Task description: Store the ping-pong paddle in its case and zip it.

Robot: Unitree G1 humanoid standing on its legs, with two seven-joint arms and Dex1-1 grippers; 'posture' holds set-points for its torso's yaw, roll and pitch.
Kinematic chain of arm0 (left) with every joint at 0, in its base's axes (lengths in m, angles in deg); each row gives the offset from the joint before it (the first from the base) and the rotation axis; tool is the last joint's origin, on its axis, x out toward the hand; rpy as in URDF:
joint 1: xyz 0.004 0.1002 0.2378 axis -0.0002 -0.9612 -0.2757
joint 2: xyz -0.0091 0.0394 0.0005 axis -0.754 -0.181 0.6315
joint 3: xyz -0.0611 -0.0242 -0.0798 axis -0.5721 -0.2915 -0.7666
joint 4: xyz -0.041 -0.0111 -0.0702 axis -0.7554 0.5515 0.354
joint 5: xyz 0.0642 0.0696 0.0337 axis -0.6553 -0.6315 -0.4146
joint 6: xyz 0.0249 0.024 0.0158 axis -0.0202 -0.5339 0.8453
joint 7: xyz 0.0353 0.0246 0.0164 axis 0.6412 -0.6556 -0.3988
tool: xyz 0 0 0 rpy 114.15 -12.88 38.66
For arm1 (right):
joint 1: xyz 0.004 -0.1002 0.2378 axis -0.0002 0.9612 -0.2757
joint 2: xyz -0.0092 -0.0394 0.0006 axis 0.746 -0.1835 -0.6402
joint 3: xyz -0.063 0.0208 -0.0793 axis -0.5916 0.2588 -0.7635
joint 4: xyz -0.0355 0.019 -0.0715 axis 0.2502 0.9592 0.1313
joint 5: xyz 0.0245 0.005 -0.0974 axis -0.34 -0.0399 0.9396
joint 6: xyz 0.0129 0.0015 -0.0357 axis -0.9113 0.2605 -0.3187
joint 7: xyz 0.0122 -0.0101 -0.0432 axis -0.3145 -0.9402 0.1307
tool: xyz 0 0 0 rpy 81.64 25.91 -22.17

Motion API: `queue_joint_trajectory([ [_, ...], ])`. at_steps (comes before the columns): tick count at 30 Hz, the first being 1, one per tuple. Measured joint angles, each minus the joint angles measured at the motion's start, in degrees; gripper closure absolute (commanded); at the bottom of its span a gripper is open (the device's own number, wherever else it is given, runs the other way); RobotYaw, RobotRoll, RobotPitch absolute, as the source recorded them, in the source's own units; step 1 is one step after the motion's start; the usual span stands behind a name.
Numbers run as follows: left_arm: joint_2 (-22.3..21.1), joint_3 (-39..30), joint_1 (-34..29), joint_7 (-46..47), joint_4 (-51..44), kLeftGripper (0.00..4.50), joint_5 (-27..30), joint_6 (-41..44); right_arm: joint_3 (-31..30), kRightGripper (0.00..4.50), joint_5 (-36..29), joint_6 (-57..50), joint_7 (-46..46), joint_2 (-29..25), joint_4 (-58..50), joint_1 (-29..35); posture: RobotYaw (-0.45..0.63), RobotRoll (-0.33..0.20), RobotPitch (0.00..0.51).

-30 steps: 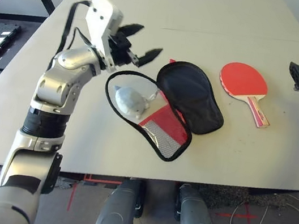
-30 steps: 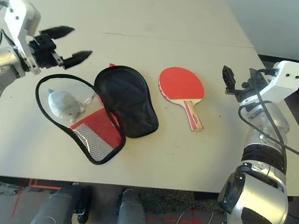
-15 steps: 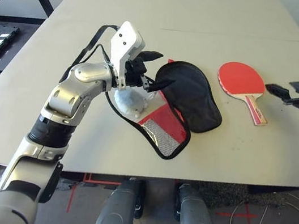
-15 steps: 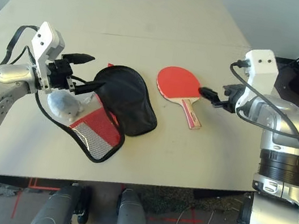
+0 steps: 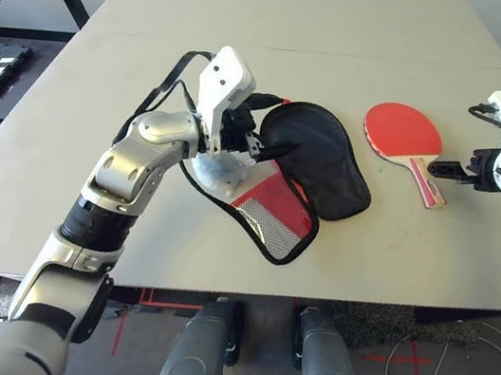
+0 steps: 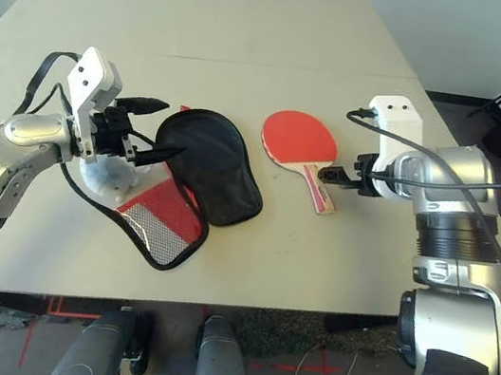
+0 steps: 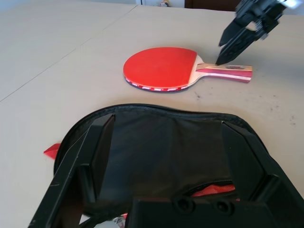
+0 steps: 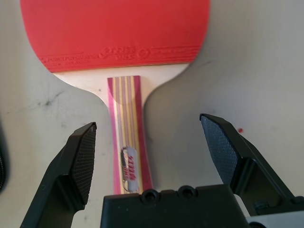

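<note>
Tools are being held wide apart on both arms, nothing being gripped. Right tool [image 8: 151, 142] is being poised above the paddle's handle at centre right of the head view, one finger at each side of it, apart from it. Left tool [image 6: 149, 132] is being hovered at centre left over the open case. Beneath everything, the table [image 5: 307, 24] is being used as support. Lying opened at centre is the case [image 5: 317, 160], black lining up, its red mesh half at lower left. To its right, apart, the ping-pong paddle [image 5: 404, 133] is being left flat, red face up.
</note>
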Motion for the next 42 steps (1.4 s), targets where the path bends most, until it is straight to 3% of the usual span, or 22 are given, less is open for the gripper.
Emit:
queue_joint_trajectory([
  [11, 0.04, 0.12, 0.14, -0.03, -0.34, 0.0, -0.8, 0.59, -2.2, 0.02, 3.37, 1.68, -0.22, 4.03, 4.26, -0.87, -0.06, 0.0, 0.154],
  [13, 0.06, 0.24, 0.15, -0.13, -0.34, 0.0, -1.0, 0.59, -2.31, 0.27, 3.58, 1.67, -0.13, 4.2, 4.07, -0.51, -0.06, 0.0, 0.153],
  [24, 0.25, 0.31, 0.37, -1.09, -0.34, 0.0, -1.59, 0.59, -2.4, 3.4, 4.43, -0.05, -0.1, 4.23, -0.83, 2.07, -0.07, 0.0, 0.149],
  [37, 0.18, 0.31, 0.17, -2.91, -0.31, 0.0, -2.21, 0.25, 2.77, 3.4, 3.95, 1.63, -2.98, 4.07, -17.24, 10.58, -0.08, 0.0, 0.156],
  [42, 0.19, 0.31, 0.12, -2.98, -0.3, 0.0, -2.32, -0.08, 4.78, 3.4, 2.57, 1.41, -4.03, 5.37, -23.89, 10.92, -0.08, 0.0, 0.158],
])
